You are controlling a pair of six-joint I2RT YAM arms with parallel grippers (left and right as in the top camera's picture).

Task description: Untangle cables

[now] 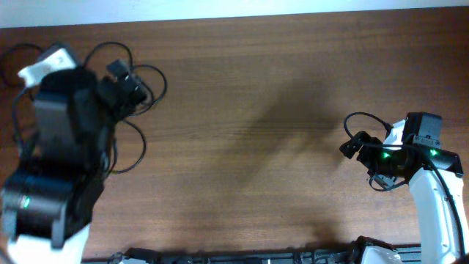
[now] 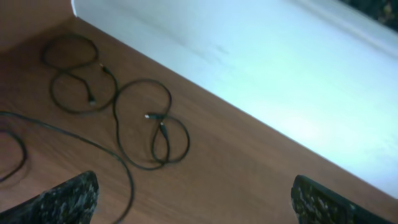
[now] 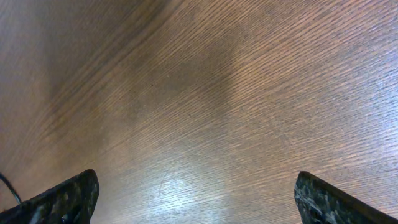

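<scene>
The cables (image 2: 160, 127) lie flat on the table (image 1: 256, 110) in its far left corner, close to the edge where the wood meets a white surface (image 2: 249, 62). From the left wrist camera they look like thin black cords in loose loops. One double loop sits nearest the corner. Beside it is a second, shaped like a figure eight, with two small plugs (image 2: 147, 116) lying close together near its middle. A longer strand sweeps past both and runs out of the picture at the left and the bottom.

From above, the left arm (image 1: 62, 139) leans over this same corner and hides much of the tangle, though loops of cord show around it on the far side and on the right. The left gripper (image 2: 199, 205) hangs above the table with its jaws spread wide. It is released and grasps nothing, and the cables lie ahead of it, apart from both fingers (image 2: 68, 199).

The right arm (image 1: 429, 183) stands well apart, near the right edge of the table. The right gripper (image 3: 199, 202) is also spread wide and released, with only wood grain between its tips. A thin dark wire (image 3: 6, 186) cuts across the lower left corner of that view; I cannot tell what it belongs to.
</scene>
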